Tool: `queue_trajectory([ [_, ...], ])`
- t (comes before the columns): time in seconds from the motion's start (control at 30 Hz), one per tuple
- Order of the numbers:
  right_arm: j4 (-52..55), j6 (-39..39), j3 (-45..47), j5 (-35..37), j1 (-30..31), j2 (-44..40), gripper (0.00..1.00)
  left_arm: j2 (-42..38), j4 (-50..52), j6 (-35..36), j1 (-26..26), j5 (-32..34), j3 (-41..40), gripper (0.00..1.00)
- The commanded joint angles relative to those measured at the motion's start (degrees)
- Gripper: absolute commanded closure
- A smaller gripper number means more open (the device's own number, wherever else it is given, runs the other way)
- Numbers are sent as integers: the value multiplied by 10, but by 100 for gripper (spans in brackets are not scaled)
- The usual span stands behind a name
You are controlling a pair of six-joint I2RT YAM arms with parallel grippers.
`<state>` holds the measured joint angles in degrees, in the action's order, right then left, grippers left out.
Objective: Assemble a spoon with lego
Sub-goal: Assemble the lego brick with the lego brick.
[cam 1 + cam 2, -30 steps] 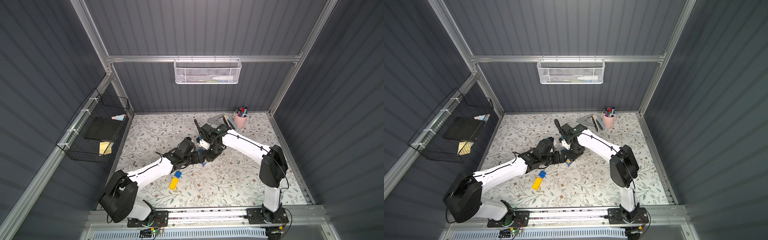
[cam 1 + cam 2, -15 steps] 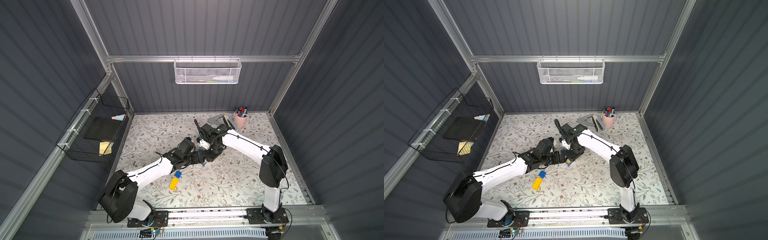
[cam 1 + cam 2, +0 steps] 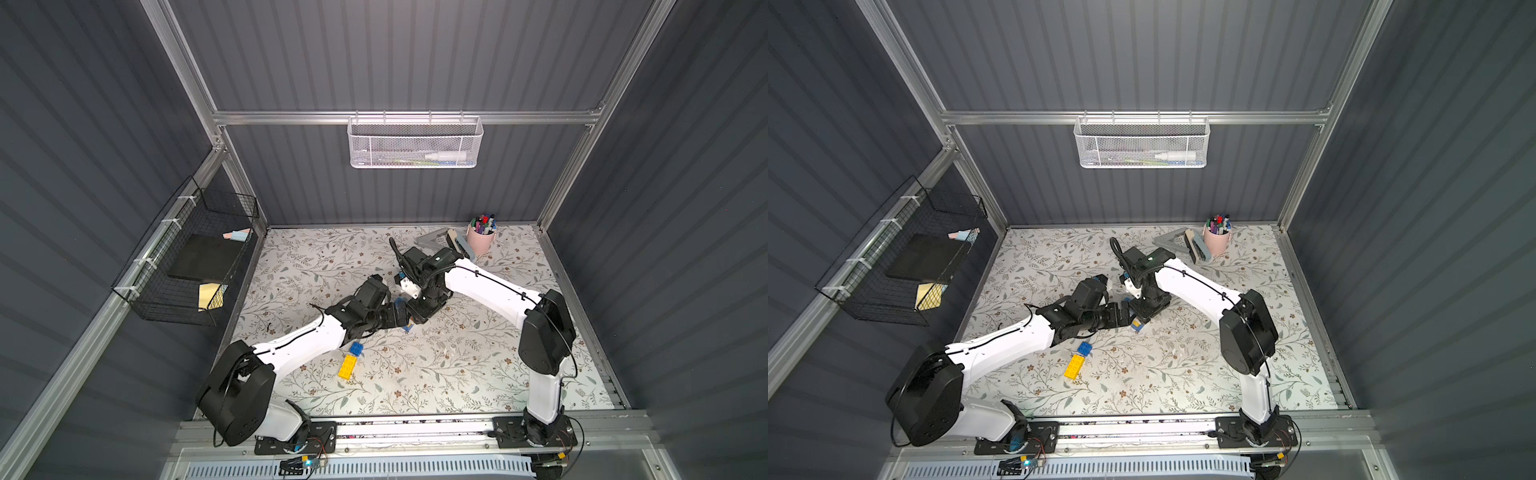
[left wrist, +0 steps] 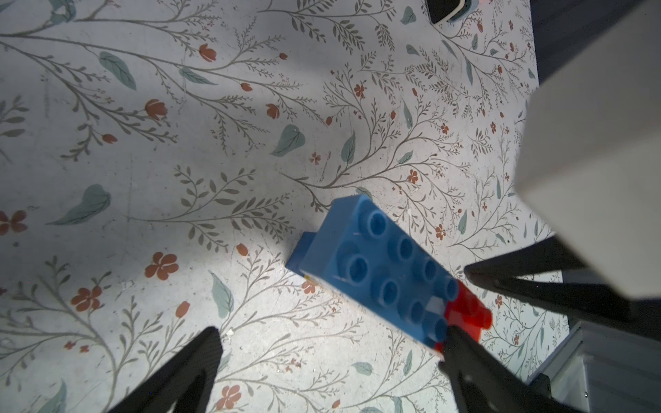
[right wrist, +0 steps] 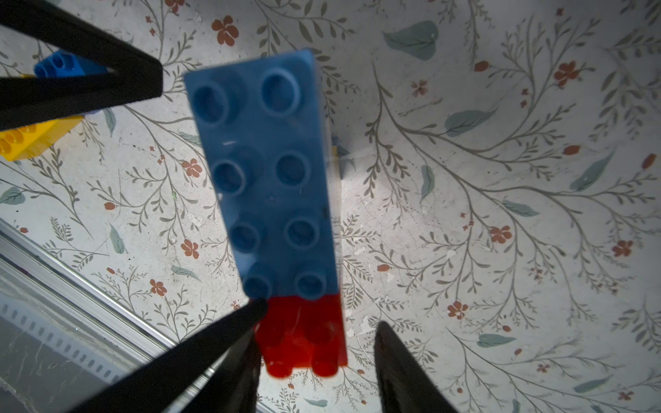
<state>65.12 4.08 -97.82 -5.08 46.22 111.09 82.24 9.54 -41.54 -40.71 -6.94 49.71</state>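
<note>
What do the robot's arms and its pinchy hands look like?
The left arm and right arm have smooth white shells and chunky black joints, and a thin black cable runs along each. The left gripper and right gripper are mostly black, with long fingers that narrow to points.

The blue brick [image 5: 272, 171] and the red brick [image 5: 304, 336] joined to it are smooth moulded plastic with a soft sheen, and so is the yellow brick [image 3: 347, 368]. The desk [image 3: 457, 374] wears a matt floral-printed covering, scuffed and flecked in places. The arm shells [image 3: 490, 291] are glossy white plastic. The mesh basket [image 3: 415, 143] is white-coated metal, the frame rail [image 3: 270, 117] is brushed aluminium, and the walls [image 3: 374, 62] are matt grey ribbed panels.
</note>
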Motion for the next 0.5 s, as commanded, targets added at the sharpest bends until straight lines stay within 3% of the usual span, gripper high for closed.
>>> queue_trajectory([
  [0.0, -22, 3, -17, -33, 12, -16, 48, -2, 21, 11, -3, -1, 8, 1],
  [0.13, -26, -1, -12, -32, 11, -28, 41, -4, 23, 12, -2, -1, 14, 1],
  [0.47, -32, -3, -5, -51, 4, -46, 38, -6, 29, 13, -3, -2, 23, 1],
])
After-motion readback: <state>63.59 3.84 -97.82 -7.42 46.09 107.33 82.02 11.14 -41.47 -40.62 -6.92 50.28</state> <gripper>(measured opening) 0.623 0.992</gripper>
